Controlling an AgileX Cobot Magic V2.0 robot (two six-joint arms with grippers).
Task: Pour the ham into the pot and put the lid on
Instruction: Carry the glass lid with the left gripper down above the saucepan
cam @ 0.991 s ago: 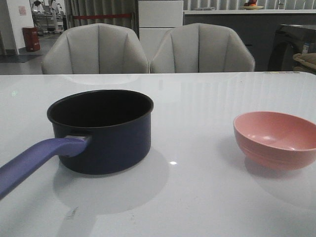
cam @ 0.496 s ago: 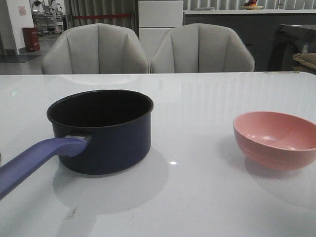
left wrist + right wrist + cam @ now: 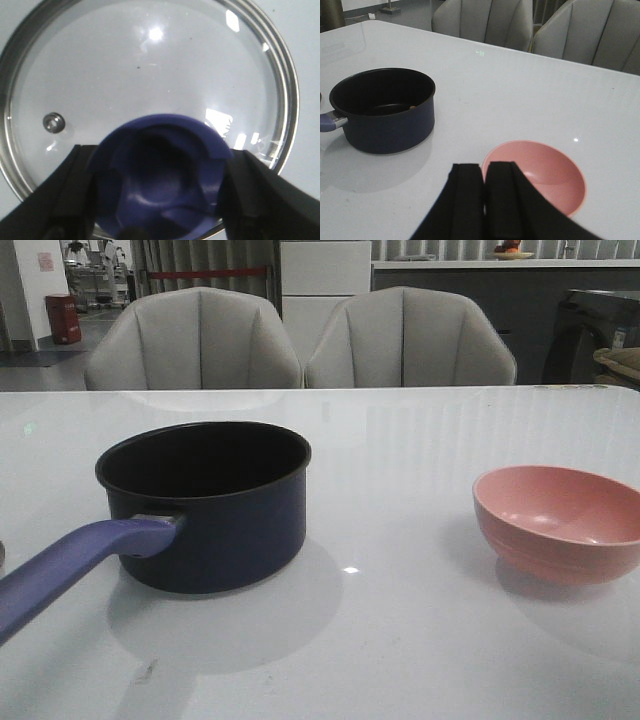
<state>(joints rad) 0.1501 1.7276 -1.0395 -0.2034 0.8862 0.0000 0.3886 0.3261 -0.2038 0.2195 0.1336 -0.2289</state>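
Note:
The dark navy pot [image 3: 205, 505] stands left of centre on the table, its periwinkle handle [image 3: 70, 565] pointing to the near left. In the right wrist view the pot [image 3: 385, 112] shows a small orange-pink bit of ham [image 3: 411, 106] on its dark bottom. The glass lid [image 3: 150, 75] with a steel rim fills the left wrist view. My left gripper [image 3: 162, 152] has its fingers [image 3: 75, 185] against both sides of the blue knob [image 3: 160, 185]. My right gripper [image 3: 484, 167] is shut and empty, above the table beside the pink bowl [image 3: 540, 172]. Neither gripper shows in the front view.
The pink bowl [image 3: 560, 522] stands empty at the right of the table. Two grey chairs [image 3: 300, 340] stand behind the far edge. A small grey sliver [image 3: 2, 554] shows at the left edge, beside the pot's handle.
A small grey sliver has come into the front view at the left edge. The pot and the pink bowl have not moved.

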